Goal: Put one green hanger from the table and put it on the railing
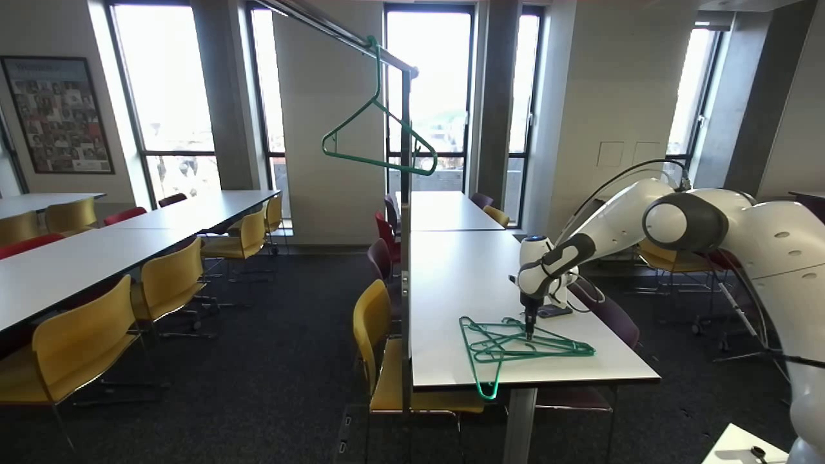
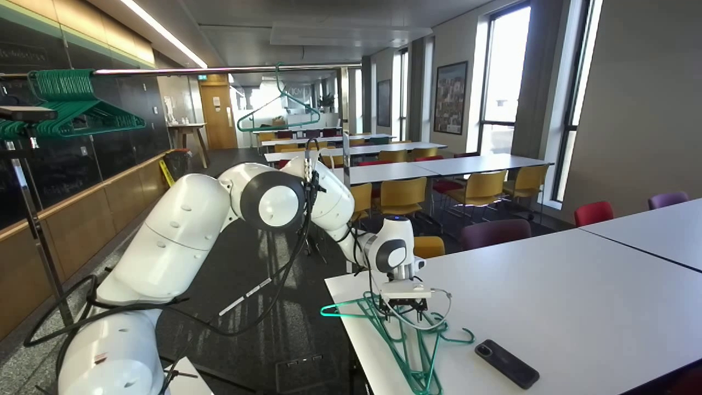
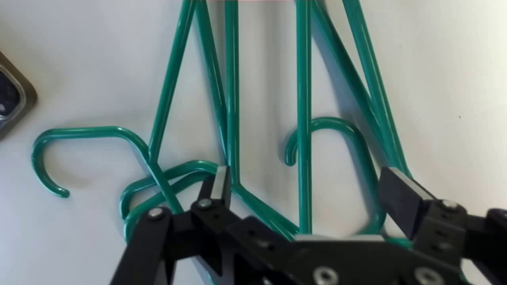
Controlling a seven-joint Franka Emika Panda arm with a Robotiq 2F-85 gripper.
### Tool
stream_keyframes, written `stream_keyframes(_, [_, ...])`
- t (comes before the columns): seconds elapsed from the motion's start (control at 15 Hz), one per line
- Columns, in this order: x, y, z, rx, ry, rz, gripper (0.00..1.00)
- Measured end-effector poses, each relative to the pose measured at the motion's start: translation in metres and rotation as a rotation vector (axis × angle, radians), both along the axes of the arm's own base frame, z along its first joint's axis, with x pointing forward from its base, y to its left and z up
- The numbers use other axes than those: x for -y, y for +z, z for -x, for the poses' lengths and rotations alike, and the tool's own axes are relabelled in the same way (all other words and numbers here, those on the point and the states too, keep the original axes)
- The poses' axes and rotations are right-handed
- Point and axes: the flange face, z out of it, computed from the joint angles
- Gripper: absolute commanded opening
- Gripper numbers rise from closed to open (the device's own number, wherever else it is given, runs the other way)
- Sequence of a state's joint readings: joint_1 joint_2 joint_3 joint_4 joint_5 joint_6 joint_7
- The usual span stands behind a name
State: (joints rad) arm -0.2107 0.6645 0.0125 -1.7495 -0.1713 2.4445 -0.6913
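The tool (image 3: 311, 192) pointed down over a heap of green clothes hangers (image 3: 304, 99) on the white bench (image 1: 451, 277). In the wrist view its fingers (image 3: 400, 202) were spread wide, with hanger bars and a hook showing in the gap between them; whether either fingertip touched a bar could not be told. The hangers overlapped near the end of the bench, their number hard to make out, and in both exterior views a corner stuck out past the edge. The wrist view brought out the hooks best: an open curl at left, bent loops beside a finger, and a hook whose tip passed beneath a straight bar.

A dark smartphone (image 2: 507, 363) lay on the same bench, just beside a hook. The wrist view caught only its corner; in an exterior view it was partly behind the tool.

The railing (image 2: 192, 71) carried a single green hanger (image 1: 350, 118), hooked over it near the upright post (image 1: 405, 258). An exterior view also showed, farther along the railing, a bunch of green hangers (image 2: 82, 112) packed close together, and a wooden door (image 2: 219, 126) in the distance. In an exterior view a yellow chair (image 1: 370, 335) stood at the bench, its seat partly under the top.
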Motion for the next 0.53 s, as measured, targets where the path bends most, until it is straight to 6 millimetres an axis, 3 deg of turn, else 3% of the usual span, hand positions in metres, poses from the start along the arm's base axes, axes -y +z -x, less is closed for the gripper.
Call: stream_keyframes(0.53, [-0.004, -0.024, -0.003, -0.024, 0.016, -0.007, 1.00])
